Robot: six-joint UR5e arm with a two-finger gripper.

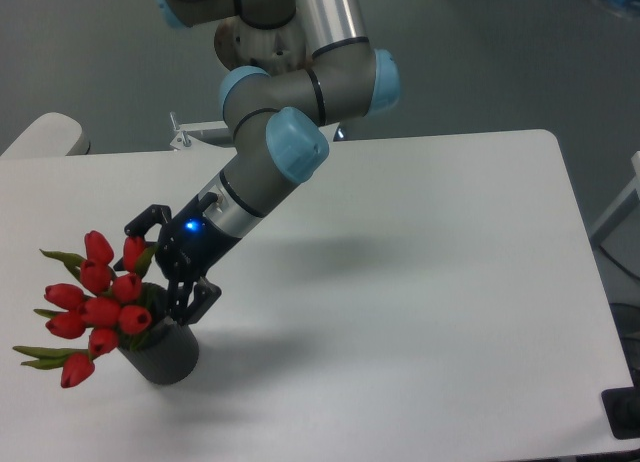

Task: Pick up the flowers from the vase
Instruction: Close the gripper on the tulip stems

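Observation:
The flowers [98, 300], a bunch of red tulip buds with green leaves, stand in the dark grey vase [165, 356] at the table's front left and lean to the left. My gripper [160, 272] reaches down from the upper right and is level with the bunch, just above the vase rim. Its jaws are spread wide. One finger [143, 221] is behind the buds and the other finger [197, 299] is at the right of the rim. The right-hand buds and stems lie between the fingers. The stems are mostly hidden.
The white table [420, 282] stretches to the right and front. A pale rounded object [45, 135] sits beyond the far left corner. A small metal fitting [182, 134] is at the back edge by the arm's base.

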